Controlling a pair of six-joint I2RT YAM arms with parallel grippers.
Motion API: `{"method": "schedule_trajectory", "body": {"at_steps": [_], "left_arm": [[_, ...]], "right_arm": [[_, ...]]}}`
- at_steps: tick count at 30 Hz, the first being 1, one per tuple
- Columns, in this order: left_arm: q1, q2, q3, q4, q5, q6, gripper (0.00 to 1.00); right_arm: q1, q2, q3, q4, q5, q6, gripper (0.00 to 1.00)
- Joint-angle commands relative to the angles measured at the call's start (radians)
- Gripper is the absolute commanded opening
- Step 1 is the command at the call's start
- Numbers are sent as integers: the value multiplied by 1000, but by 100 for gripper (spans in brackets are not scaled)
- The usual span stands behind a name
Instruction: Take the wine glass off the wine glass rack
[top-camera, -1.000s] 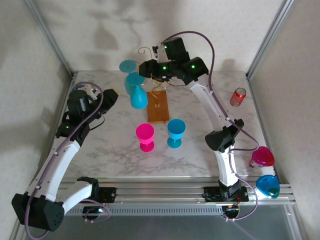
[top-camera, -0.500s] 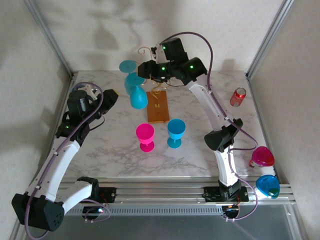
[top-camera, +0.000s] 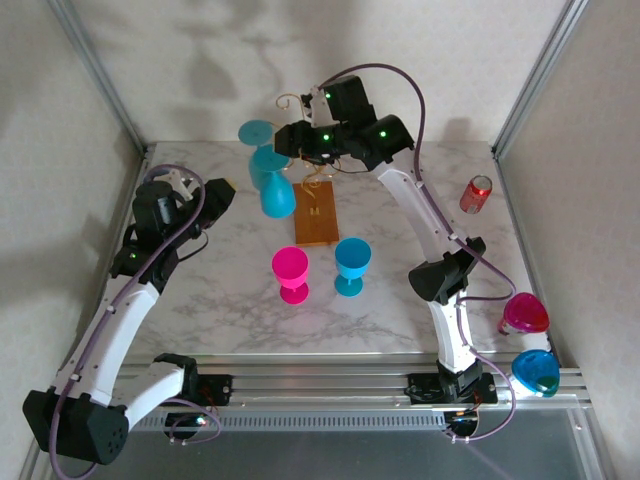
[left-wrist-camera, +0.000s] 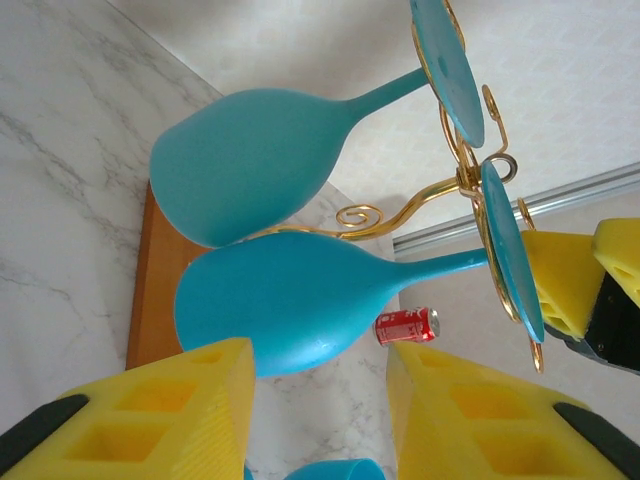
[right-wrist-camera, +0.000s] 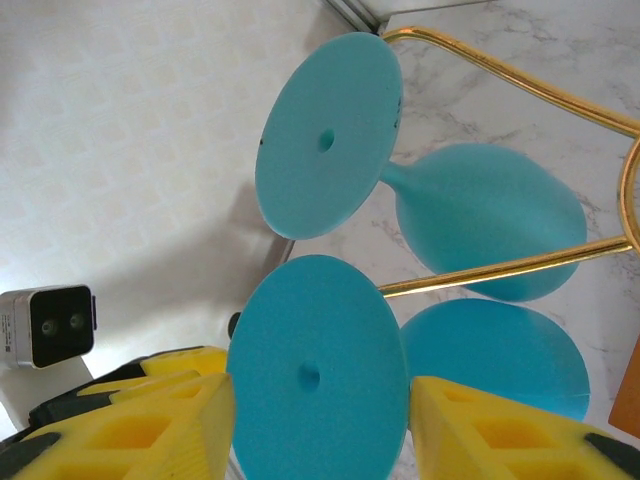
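Note:
Two teal wine glasses hang bowl-down on the left side of the wine glass rack (top-camera: 316, 215), a gold wire stand on an orange-brown wooden base. In the right wrist view the nearer wine glass (right-wrist-camera: 318, 375) has its round foot spanning the gap of my right gripper (right-wrist-camera: 320, 392), both yellow fingers against its rim. The other glass (right-wrist-camera: 330, 135) hangs just beyond it. From above, my right gripper (top-camera: 288, 140) sits at the rack's top. My left gripper (left-wrist-camera: 320, 362) stands open just short of the lower glass's bowl (left-wrist-camera: 290, 300), with nothing between its fingers; from above my left gripper (top-camera: 222, 195) is left of the bowls (top-camera: 277, 195).
A pink goblet (top-camera: 290, 272) and a blue goblet (top-camera: 352, 265) stand upright in front of the rack base. A red can (top-camera: 476, 193) stands at the right. A pink piece (top-camera: 525, 315) and a blue one (top-camera: 537, 372) sit past the table's right front corner.

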Motion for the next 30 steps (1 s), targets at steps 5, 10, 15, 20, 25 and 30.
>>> {"method": "schedule_trajectory", "body": {"at_steps": [5,10,15,20,25,30], "left_arm": [[10,-3,-4,13,5,5,39],[9,9,1,18,11,6,39],[9,13,3,19,8,7,39],[10,12,-3,26,5,3,39],[10,10,-6,26,4,4,39],[9,6,-7,22,2,5,39]], "right_arm": [[15,-24,22,16,-34,-14,49],[17,-24,21,22,-41,-10,49],[17,-29,21,35,-50,-2,50],[17,-32,20,48,-68,8,50],[17,-35,17,53,-77,17,50],[17,-35,8,50,-88,27,49]]}}
